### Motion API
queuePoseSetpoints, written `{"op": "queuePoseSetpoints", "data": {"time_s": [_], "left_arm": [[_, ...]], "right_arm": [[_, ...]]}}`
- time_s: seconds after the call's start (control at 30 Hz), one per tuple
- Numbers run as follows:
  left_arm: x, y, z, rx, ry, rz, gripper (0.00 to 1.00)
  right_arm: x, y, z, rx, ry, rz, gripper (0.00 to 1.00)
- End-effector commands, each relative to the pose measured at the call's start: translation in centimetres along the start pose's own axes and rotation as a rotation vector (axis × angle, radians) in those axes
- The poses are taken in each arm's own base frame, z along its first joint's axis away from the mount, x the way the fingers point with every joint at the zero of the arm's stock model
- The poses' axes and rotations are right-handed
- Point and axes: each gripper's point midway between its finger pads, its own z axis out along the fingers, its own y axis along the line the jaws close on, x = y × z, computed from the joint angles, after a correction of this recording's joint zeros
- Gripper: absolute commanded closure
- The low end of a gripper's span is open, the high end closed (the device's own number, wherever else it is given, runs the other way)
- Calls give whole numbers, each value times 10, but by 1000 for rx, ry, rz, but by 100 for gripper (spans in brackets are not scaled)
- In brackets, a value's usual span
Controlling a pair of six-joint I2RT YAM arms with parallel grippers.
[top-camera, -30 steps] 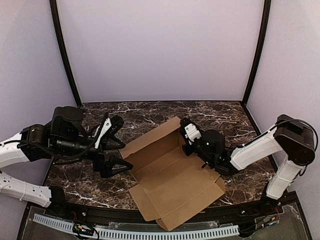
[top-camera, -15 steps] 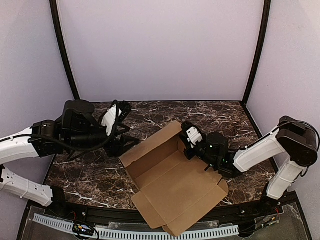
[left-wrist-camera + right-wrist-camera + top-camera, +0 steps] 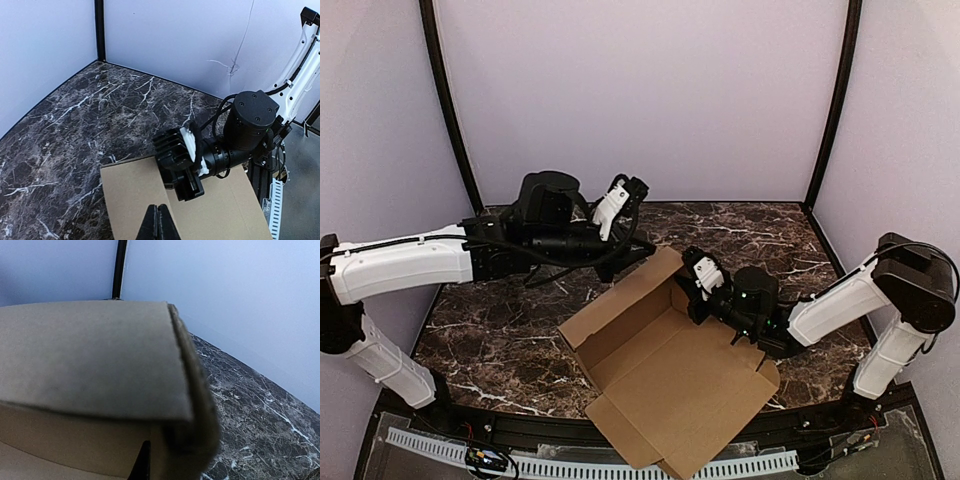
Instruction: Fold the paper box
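The paper box [image 3: 670, 380] is a flat-cut sheet of plain brown cardboard without print, with creases and flaps, and it is only partly folded. It lies diagonally on the dark marble desk [image 3: 510, 330], from the middle toward the near edge. Its nearest corner reaches over that near edge. The long flap on the far left side stands up at a slant, and the wide bottom panel lies flat. A short side flap on the right is also raised.

The right pincer [image 3: 692, 288] is clenched on this raised right flap, with one finger on each side of the cardboard. The left pincer [image 3: 156, 224] hovers above the far flap, toward the far edge of the desk. Its fingertips meet and nothing is between them.
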Motion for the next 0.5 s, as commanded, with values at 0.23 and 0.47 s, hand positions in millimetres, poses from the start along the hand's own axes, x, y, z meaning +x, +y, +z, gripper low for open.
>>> {"op": "queuePoseSetpoints", "data": {"time_s": [0.23, 0.47], "left_arm": [[1, 1, 38, 67, -11, -74, 99], [30, 15, 56, 5, 47, -88, 99]], "right_arm": [[-8, -2, -4, 1, -62, 42, 100], [-5, 4, -9, -36, -84, 35, 100]]}}
